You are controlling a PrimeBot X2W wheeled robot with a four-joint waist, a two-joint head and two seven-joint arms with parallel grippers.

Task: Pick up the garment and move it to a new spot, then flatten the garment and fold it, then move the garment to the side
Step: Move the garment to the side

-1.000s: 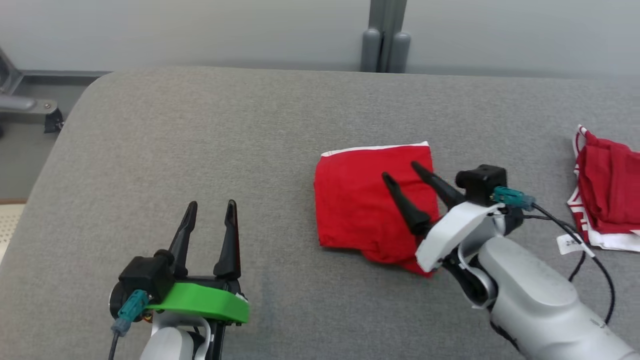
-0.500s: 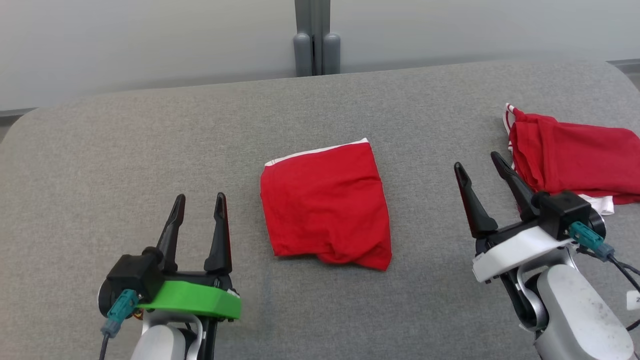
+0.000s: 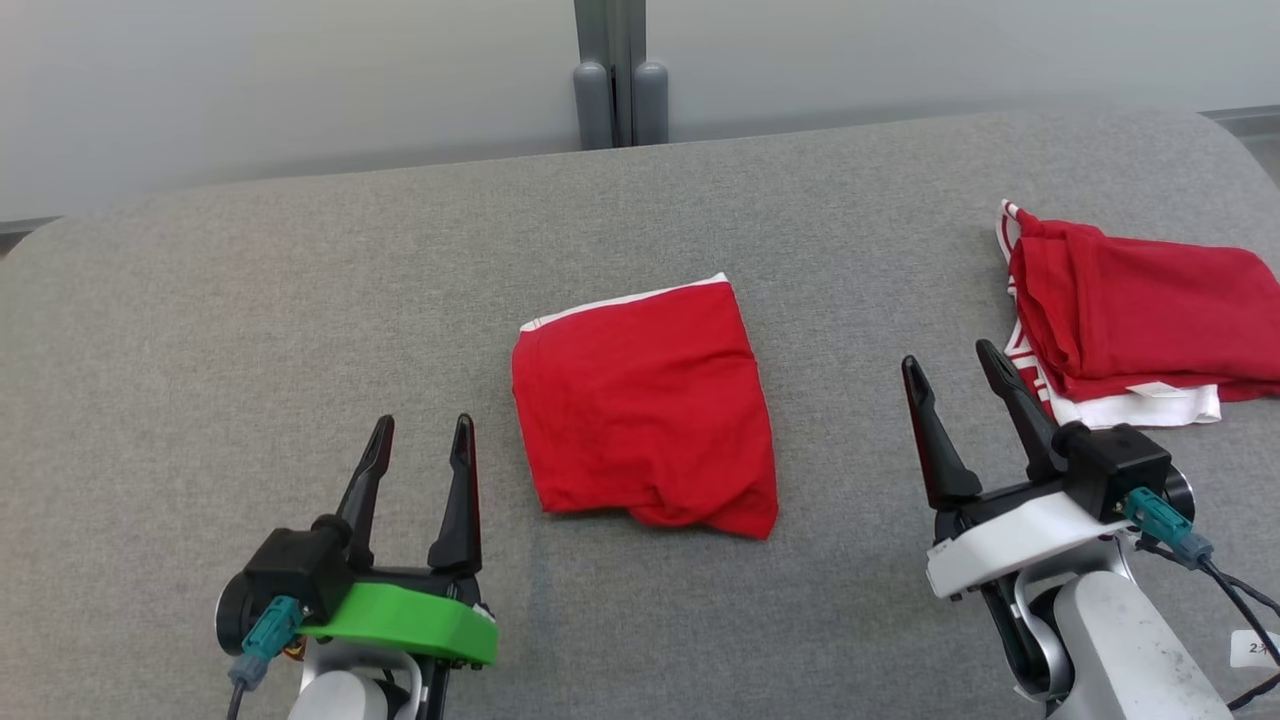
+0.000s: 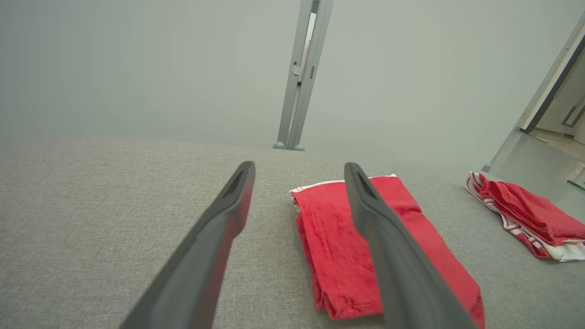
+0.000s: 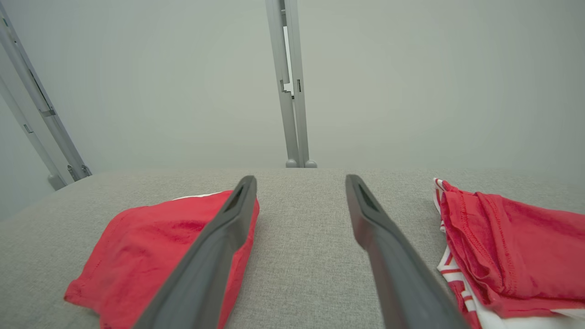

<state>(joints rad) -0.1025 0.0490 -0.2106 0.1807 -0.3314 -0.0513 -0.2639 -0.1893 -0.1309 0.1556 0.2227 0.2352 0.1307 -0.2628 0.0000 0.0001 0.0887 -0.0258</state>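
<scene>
A grey fabric-covered worktop (image 3: 300,300) with rounded corners fills the head view, backed by a pale wall (image 3: 250,80) with a grey post (image 3: 612,70) rising behind the far edge. The folded red garment (image 3: 645,400) lies near the middle of the worktop as a roughly square packet. A thin white band runs along its far edge, and its near edge is bunched and uneven. Nothing touches it.

The left fingers (image 3: 460,490) sit at the lower left, above a green bracket, pointing toward the far edge. They are spread wide apart with nothing between them, and they stand clear of the garment, which lies to their right. In the left wrist view the left fingers (image 4: 215,237) frame grey cloth and the garment's left edge, and the garment (image 4: 329,228) shows partly behind the right-hand one.

The right fingers (image 3: 930,440) sit at the lower right, likewise spread wide and empty, angled slightly left. They hover between the folded garment and a second red garment (image 3: 1140,320), a red piece with white and striped trim near the worktop's right edge. In the right wrist view the right fingers (image 5: 205,265) show the folded garment (image 5: 160,246) on the left and the second garment (image 5: 502,246) on the right, with bare worktop between them.
</scene>
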